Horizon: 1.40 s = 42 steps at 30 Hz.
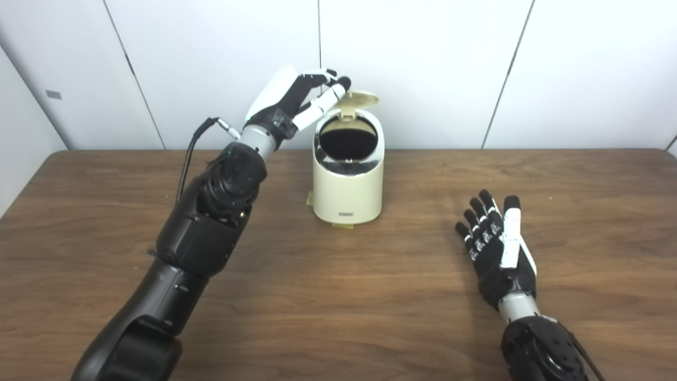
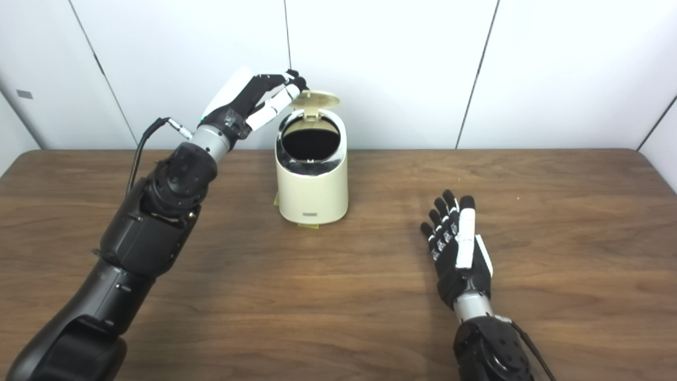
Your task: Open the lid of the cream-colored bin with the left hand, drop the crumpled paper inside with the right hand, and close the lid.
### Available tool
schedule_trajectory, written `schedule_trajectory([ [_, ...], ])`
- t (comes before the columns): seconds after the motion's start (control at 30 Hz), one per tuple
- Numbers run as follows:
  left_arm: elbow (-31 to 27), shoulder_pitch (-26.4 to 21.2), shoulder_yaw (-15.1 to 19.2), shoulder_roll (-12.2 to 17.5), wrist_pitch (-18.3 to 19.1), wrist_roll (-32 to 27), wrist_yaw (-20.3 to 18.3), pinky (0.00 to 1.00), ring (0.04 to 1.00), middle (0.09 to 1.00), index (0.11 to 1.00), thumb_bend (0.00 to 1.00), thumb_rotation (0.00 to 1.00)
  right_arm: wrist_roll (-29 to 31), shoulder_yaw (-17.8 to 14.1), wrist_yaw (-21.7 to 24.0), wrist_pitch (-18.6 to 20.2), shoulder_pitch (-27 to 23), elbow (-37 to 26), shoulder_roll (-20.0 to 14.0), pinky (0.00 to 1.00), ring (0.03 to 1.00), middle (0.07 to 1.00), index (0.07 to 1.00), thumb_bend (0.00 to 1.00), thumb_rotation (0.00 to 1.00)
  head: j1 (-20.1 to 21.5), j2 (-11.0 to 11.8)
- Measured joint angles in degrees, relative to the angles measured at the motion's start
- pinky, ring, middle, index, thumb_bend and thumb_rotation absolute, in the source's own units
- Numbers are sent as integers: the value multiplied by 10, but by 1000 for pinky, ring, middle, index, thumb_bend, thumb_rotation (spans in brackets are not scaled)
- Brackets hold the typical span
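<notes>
The cream-colored bin (image 1: 347, 182) stands at the back middle of the wooden table. Its lid (image 1: 361, 99) is tipped up and back, and the dark opening shows. My left hand (image 1: 299, 100) is raised beside the bin's upper left, fingers curled, fingertips (image 2: 296, 83) at the lid's left edge. My right hand (image 1: 497, 248) rests low over the table to the right of the bin, fingers spread, holding nothing. No crumpled paper shows in either view, and the bin's inside is too dark to see into.
The wooden table (image 1: 370, 296) runs across the whole view. A white panelled wall (image 1: 433, 63) stands right behind the bin. A black cable (image 1: 193, 148) loops off my left forearm.
</notes>
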State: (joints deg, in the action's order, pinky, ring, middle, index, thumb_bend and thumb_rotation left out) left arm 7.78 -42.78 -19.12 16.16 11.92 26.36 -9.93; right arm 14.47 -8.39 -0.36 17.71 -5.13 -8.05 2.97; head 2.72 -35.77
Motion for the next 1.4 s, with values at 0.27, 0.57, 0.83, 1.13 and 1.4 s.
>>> schedule_trajectory([
  [0.27,-23,1,-37,28,-46,103,0,936,971,919,604,541,1000,-74,31,-20,-23,-1,12,-17,940,989,971,1000,570,1000,8,-6],
  [0.57,-9,16,-46,29,-102,156,8,888,932,884,625,525,1000,-220,105,-35,-15,1,-8,-60,856,959,958,1000,639,1000,16,-9],
  [0.83,4,41,-51,31,-139,194,16,906,937,889,633,546,1000,-228,112,-34,3,9,-40,-54,825,938,949,1000,637,1000,18,-14],
  [1.13,5,57,-51,31,-150,212,30,905,940,896,664,523,1000,-227,112,-25,10,12,-53,-54,840,939,947,1000,629,1000,20,-19],
  [1.4,7,58,-72,36,-154,268,43,932,962,917,670,521,1000,-227,108,-21,12,21,-61,-55,846,950,949,1000,628,1000,21,-24],
])
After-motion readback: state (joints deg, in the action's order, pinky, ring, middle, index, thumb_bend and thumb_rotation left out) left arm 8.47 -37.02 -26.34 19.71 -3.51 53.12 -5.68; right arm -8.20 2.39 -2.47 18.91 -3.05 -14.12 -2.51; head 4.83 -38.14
